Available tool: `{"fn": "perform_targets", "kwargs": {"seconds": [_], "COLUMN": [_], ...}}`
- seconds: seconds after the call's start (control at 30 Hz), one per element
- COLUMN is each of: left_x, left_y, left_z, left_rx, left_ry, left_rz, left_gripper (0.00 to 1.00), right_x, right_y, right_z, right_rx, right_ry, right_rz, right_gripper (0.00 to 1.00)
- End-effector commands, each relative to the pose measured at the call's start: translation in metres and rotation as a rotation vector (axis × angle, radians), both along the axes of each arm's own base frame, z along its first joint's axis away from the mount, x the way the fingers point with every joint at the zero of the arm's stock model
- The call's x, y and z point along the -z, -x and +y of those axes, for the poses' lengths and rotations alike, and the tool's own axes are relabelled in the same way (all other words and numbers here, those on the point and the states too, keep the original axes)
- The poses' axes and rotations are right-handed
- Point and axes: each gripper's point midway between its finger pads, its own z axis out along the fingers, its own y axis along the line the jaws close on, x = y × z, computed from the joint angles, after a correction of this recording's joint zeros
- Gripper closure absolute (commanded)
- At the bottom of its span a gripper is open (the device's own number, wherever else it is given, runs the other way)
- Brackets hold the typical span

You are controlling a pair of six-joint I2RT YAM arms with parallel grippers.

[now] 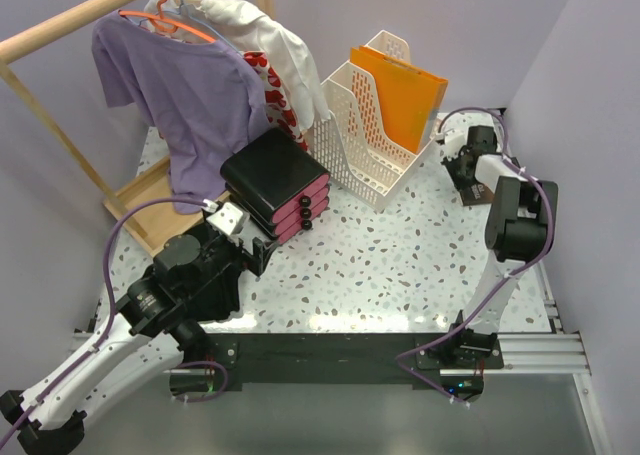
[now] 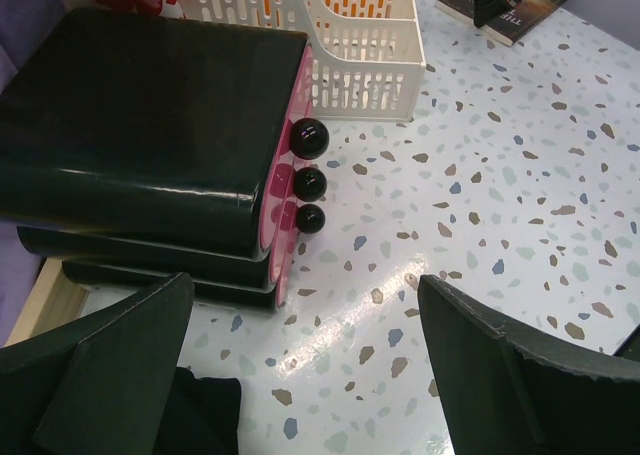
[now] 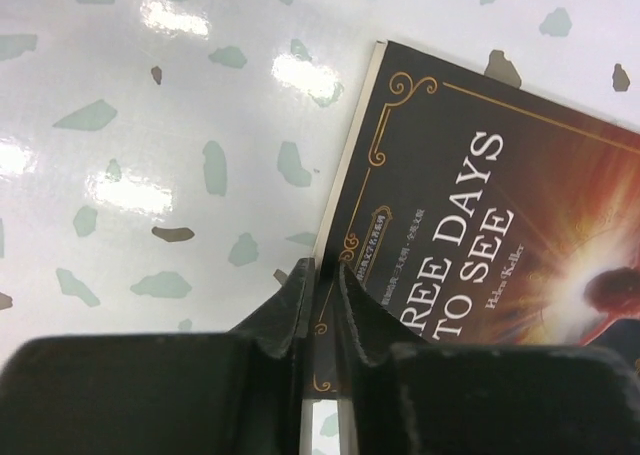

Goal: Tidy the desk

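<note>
Now: the desk (image 1: 400,255) is a white speckled top with a black near edge. It fills the floor of a booth with lavender walls (image 1: 590,75) and lies under both my arms.
- Back left: wooden rack (image 1: 60,30) with a purple T-shirt (image 1: 185,95) hanging from it.
- Centre: black drawer unit (image 1: 272,175), three pink fronts turned toward the right.
- Just beside it: white file organiser (image 1: 365,145) holding an orange folder (image 1: 400,100).
- Back right: book (image 3: 480,205), flat on the top.

The overhead view gives the layout only; the book is mostly hidden under my right arm there.

The right wrist view reads the cover, "...REE DAYS TO SEE", with a gold border. It shows my right claw (image 3: 322,270) nearly closed, a thin slit between the tips, set at the cover's left edge. Whether that edge is pinched I cannot tell.

The left wrist view shows the drawers' three black knobs (image 2: 308,138). My left claw (image 2: 305,285) is spread wide and grips nothing, near the drawer unit but apart from it.
</note>
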Motion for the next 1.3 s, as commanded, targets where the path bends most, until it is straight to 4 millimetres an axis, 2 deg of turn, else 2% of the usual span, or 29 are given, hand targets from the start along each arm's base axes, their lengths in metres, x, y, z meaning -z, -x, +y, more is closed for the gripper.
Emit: {"fn": "perform_targets", "kwargs": {"seconds": [0.0, 0.17, 0.2, 0.27, 0.33, 0.5, 0.53, 0.73, 0.77, 0.87, 0.9, 0.97, 1.0, 1.03, 1.1, 1.13, 1.2, 1.23, 1.27], "left_x": [-0.014, -0.014, -0.014, -0.014, -0.014, -0.014, -0.014, -0.02, -0.022, -0.026, -0.033, -0.024, -0.034, -0.021, -0.021, -0.008, -0.006, 0.005, 0.006], "left_y": [-0.001, 0.0, 0.0, 0.0, 0.0, 0.0, 0.0, 0.003, 0.004, 0.008, 0.011, 0.018, 0.018, 0.021, 0.026, 0.026, 0.032, 0.032, 0.032], "left_z": [-0.001, -0.002, -0.002, -0.002, -0.002, -0.002, -0.003, -0.007, -0.01, -0.023, -0.031, -0.047, -0.055, -0.064, -0.077, -0.086, -0.098, -0.104, -0.108], "left_rx": [0.005, 0.012, 0.012, 0.011, 0.013, 0.011, 0.013, 0.032, 0.042, 0.073, 0.11, 0.167, 0.195, 0.213, 0.269, 0.273, 0.336, 0.339, 0.353], "left_ry": [0.027, 0.029, 0.03, 0.03, 0.029, 0.031, 0.033, 0.077, 0.094, 0.211, 0.264, 0.351, 0.412, 0.461, 0.528, 0.554, 0.586, 0.584, 0.585], "left_rz": [-0.038, -0.039, -0.04, -0.038, -0.036, -0.037, -0.038, -0.034, -0.03, 0.015, 0.01, 0.093, 0.079, 0.169, 0.221, 0.313, 0.363, 0.417, 0.419], "left_gripper": [0.0, 0.0, 0.0, 0.0, 0.0, 0.0, 0.0, 0.0, 0.0, 0.0, 0.0, 0.0, 0.0, 0.0, 0.0, 0.0, 0.0, 0.0, 0.0], "right_x": [0.042, 0.036, 0.027, 0.025, 0.014, -0.002, -0.01, -0.032, -0.042, -0.059, -0.063, -0.071, -0.071, -0.073, -0.079, -0.08, -0.085, -0.087, -0.09], "right_y": [0.05, 0.071, 0.071, 0.08, 0.085, 0.111, 0.117, 0.159, 0.163, 0.18, 0.183, 0.194, 0.204, 0.208, 0.22, 0.224, 0.233, 0.237, 0.24], "right_z": [0.006, 0.015, 0.016, 0.02, 0.025, 0.046, 0.051, 0.083, 0.087, 0.105, 0.112, 0.119, 0.128, 0.133, 0.143, 0.145, 0.153, 0.156, 0.161], "right_rx": [-0.034, -0.069, -0.075, -0.086, -0.098, -0.172, -0.195, -0.327, -0.348, -0.424, -0.452, -0.491, -0.53, -0.563, -0.611, -0.639, -0.683, -0.707, -0.727], "right_ry": [-0.029, -0.056, -0.056, -0.069, -0.087, -0.149, -0.151, -0.189, -0.185, -0.206, -0.204, -0.218, -0.226, -0.235, -0.244, -0.243, -0.244, -0.247, -0.261], "right_rz": [0.172, 0.166, 0.145, 0.151, 0.138, 0.145, 0.139, 0.163, 0.14, 0.125, 0.123, 0.122, 0.146, 0.146, 0.151, 0.151, 0.142, 0.141, 0.131], "right_gripper": [0.99, 1.0, 1.0, 1.0, 1.0, 1.0, 1.0, 1.0, 1.0, 1.0, 1.0, 1.0, 1.0, 1.0, 1.0, 1.0, 1.0, 1.0, 1.0]}}
